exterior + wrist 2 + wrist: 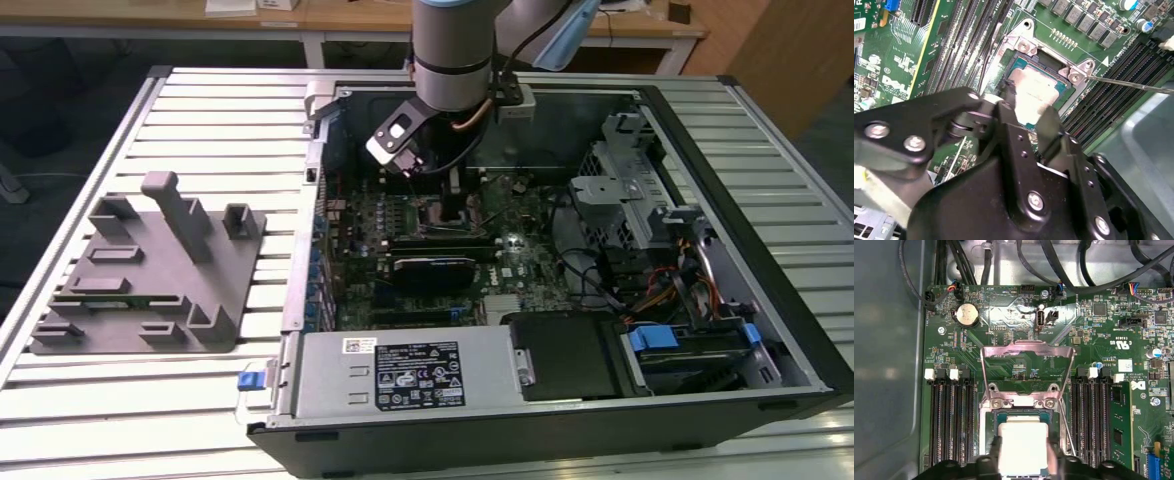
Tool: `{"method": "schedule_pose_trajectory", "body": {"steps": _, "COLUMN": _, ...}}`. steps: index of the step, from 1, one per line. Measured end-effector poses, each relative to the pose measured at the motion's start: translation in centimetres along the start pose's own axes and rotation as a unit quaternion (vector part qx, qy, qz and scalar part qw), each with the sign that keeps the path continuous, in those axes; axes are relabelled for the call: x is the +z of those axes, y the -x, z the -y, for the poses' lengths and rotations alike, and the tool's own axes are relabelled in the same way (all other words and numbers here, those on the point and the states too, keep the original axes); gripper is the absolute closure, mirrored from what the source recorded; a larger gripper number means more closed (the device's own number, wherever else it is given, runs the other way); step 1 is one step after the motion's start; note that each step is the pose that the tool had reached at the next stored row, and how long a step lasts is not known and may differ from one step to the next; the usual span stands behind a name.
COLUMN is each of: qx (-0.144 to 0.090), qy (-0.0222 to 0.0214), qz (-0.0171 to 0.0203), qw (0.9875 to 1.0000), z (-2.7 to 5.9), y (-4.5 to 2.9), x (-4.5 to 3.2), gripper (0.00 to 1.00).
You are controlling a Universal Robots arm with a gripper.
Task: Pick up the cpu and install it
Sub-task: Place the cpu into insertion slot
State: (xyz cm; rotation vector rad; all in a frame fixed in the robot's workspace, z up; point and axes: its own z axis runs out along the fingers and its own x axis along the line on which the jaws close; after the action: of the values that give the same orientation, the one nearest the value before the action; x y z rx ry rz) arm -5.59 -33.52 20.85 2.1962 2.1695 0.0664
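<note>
Closest to your lens, the black, bolted metal gripper (1026,107) is looming in the foreground of both wrist views. Its two fingers (1006,105) are open around opposite edges of the cpu (1023,445), a small flat square chip with a pale silver-white metal top and a thin greenish edge, so you are looking at a grasp still closing. The cpu is lying straight below the gripper, between the fingertips and off to neither side. Being square, it is offering no long axis, and its edges are running parallel to the frame of the square black-and-metal socket (1024,402). It is sitting within that socket's opening, though you cannot tell whether it is fully seated or resting just above the contacts. Its top is looking clean and is catching glare.

Beyond the socket, a hinged silver load plate (1026,347) is standing open, and a thin wire lever (1124,82) is jutting out beside it. Long black memory slots (949,420) are flanking the socket on both sides. In the exterior view, the grey arm (454,50) is reaching down over the socket inside an open black computer case (747,130).
</note>
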Motion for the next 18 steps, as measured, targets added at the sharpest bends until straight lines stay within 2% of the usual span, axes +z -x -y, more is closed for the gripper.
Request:
{"method": "schedule_pose_trajectory", "body": {"steps": 2, "qx": 0.000, "qy": 0.0000, "qz": 0.0000, "qw": 1.0000, "z": 0.00, "y": 0.00, "x": 0.00, "gripper": 0.64}}
{"method": "schedule_pose_trajectory", "body": {"steps": 5, "qx": 0.000, "qy": 0.0000, "qz": 0.0000, "qw": 1.0000, "z": 0.00, "y": 0.00, "x": -0.01, "gripper": 0.70}}
{"method": "schedule_pose_trajectory", "body": {"steps": 7, "qx": 0.000, "qy": 0.0000, "qz": 0.0000, "qw": 1.0000, "z": 0.00, "y": 0.00, "x": -0.01, "gripper": 0.82}}
{"method": "schedule_pose_trajectory", "body": {"steps": 8, "qx": 0.000, "qy": 0.0000, "qz": -0.0001, "qw": 1.0000, "z": 0.00, "y": 0.00, "x": -0.01, "gripper": 0.82}}
{"method": "schedule_pose_trajectory", "body": {"steps": 9, "qx": 0.000, "qy": 0.0000, "qz": 0.0000, "qw": 1.0000, "z": 0.00, "y": 0.00, "x": -0.01, "gripper": 0.88}}
{"method": "schedule_pose_trajectory", "body": {"steps": 15, "qx": 0.000, "qy": 0.0000, "qz": -0.0001, "qw": 1.0000, "z": 0.00, "y": 0.00, "x": -0.02, "gripper": 0.89}}
{"method": "schedule_pose_trajectory", "body": {"steps": 16, "qx": 0.000, "qy": -0.0002, "qz": -0.0017, "qw": 1.0000, "z": 0.00, "y": 0.01, "x": 0.01, "gripper": 0.89}}
{"method": "schedule_pose_trajectory", "body": {"steps": 18, "qx": 0.000, "qy": -0.0008, "qz": -0.0074, "qw": 1.0000, "z": 0.01, "y": 0.00, "x": 0.11, "gripper": 0.89}}
